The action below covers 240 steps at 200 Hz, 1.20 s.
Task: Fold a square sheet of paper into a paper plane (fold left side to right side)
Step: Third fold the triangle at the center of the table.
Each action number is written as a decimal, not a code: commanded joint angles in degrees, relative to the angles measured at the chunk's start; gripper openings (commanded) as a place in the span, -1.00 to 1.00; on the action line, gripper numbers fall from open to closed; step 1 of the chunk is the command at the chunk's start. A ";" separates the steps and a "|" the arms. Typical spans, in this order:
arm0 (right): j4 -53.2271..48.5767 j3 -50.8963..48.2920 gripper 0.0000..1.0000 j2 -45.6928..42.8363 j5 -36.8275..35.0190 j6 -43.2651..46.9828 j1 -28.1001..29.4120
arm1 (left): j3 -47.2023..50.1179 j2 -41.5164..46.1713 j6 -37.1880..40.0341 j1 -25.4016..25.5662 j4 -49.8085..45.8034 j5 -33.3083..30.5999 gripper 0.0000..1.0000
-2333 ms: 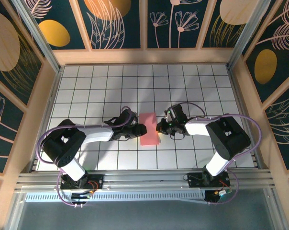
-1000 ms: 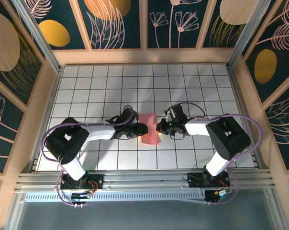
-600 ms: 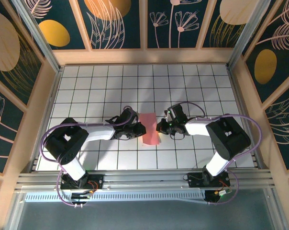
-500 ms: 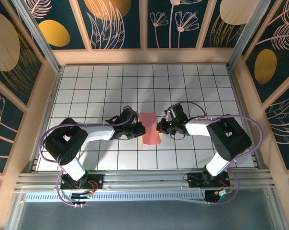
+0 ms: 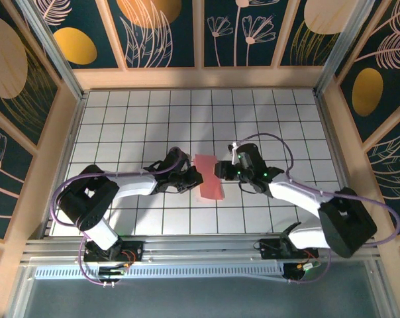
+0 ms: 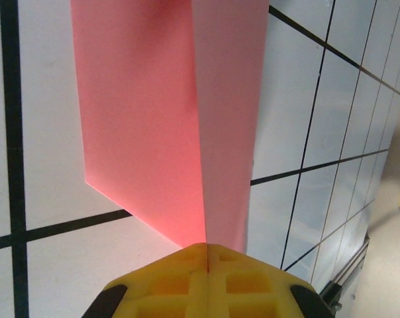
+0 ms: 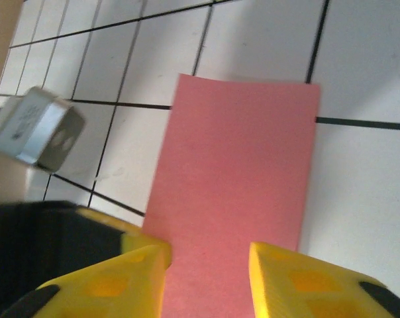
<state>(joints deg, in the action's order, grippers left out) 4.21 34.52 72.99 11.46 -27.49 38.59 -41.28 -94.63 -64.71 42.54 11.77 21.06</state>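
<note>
- Locating the square sheet of paper near the middle of the worktop, slightly toward the near edge, between both arms.
- Reading its long axis as far-to-near, with the near end slanted a little toward the right edge.
- Pinched at the left long edge by the left gripper. From the left wrist, yellow pads of the left gripper pressed together, with the paper running straight into their seam.
- Flanked on the right long edge, toward the far end, by the right gripper. From the right wrist, tips of the right gripper spread apart, with the paper lying flat between them, unclamped.
- Judged better placed for the coming fold: left arm, with the left edge in its grip and the right side lying straight across the short axis.
- Looks salmon-pink, matte, doubled into a narrow rectangle with clean straight edges. At the left pinch, two pink faces, one deeper and one paler, meeting along a sharp line.
- No pointed dart shape yet, so probably early in the folding.
</note>
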 commanded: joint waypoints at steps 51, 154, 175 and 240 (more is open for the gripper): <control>-6.17 -3.30 0.16 -4.47 -23.39 4.99 21.29 | -0.20 0.59 -3.91 0.13 -0.54 1.62 -1.00; -5.06 0.76 0.38 8.54 -36.71 9.75 33.48 | -1.79 -0.03 -2.50 0.13 -2.54 1.53 -1.00; -4.06 1.30 0.37 10.01 -38.18 10.89 33.40 | -1.86 -0.12 -2.39 0.16 -2.58 1.62 -1.00; -2.98 2.22 -0.03 11.16 -39.54 12.45 32.78 | -1.97 -0.38 -2.30 0.17 -2.57 1.94 -1.00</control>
<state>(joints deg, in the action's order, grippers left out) 0.03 34.92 83.44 -25.47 -15.88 71.72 -42.02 -94.65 -64.77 42.54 11.46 21.89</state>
